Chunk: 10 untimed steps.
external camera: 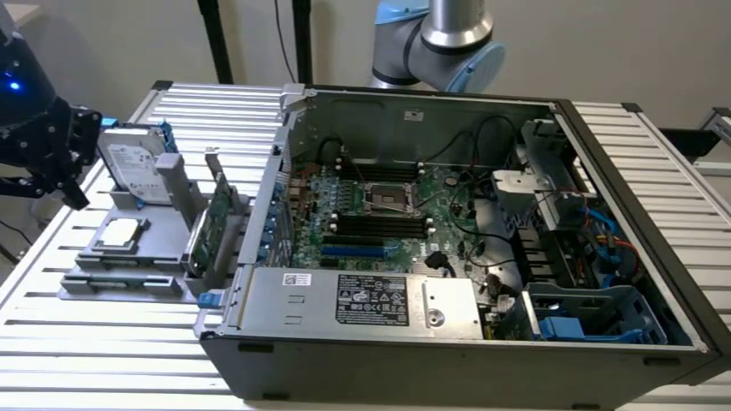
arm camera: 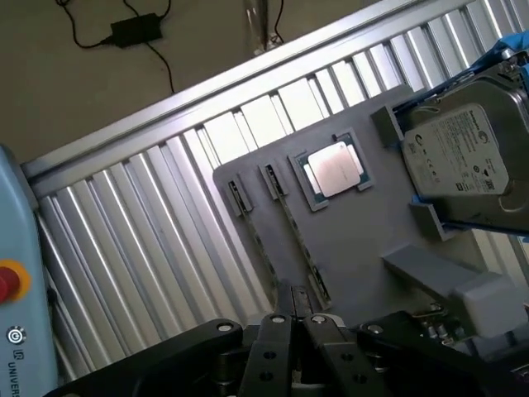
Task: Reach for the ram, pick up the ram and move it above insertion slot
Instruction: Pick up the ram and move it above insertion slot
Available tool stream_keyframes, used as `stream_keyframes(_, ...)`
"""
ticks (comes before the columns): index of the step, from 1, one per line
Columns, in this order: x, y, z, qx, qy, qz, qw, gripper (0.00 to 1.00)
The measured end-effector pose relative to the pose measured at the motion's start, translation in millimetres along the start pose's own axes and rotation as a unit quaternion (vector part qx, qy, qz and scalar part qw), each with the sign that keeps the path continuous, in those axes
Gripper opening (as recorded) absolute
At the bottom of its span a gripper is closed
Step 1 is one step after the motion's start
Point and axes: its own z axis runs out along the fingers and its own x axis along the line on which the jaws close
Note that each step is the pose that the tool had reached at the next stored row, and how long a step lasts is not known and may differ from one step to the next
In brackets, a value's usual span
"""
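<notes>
Dark and thin seen edge-on, the ram [arm camera: 299,244] sits in a long slot of the grey holder [arm camera: 364,240]. The black fingers [arm camera: 274,351] are pressed together with nothing between them, hovering over the holder by one end of the ram. A CPU [arm camera: 337,169] lies just beside the ram, with a hard drive [arm camera: 463,157] past it. The holder rests on the ribbed tabletop [arm camera: 149,240], beside an open PC case [external camera: 457,368].
</notes>
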Motion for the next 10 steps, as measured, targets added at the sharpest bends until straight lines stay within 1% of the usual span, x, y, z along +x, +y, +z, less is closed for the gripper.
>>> stream_keyframes(3, 0.0, 0.0, 0.8, 0.0005, 0.0007, -0.027, 0.9996, 0.11)
stream_keyframes(5, 0.0, 0.0, 1.3, 0.0009, 0.0013, -0.045, 0.9990, 0.11)
stream_keyframes(8, 0.0, -0.1, 2.1, 0.0014, 0.0020, -0.072, 0.9974, 0.11)
stream_keyframes(10, 0.0, -0.1, 2.6, 0.0017, 0.0025, -0.091, 0.9958, 0.11)
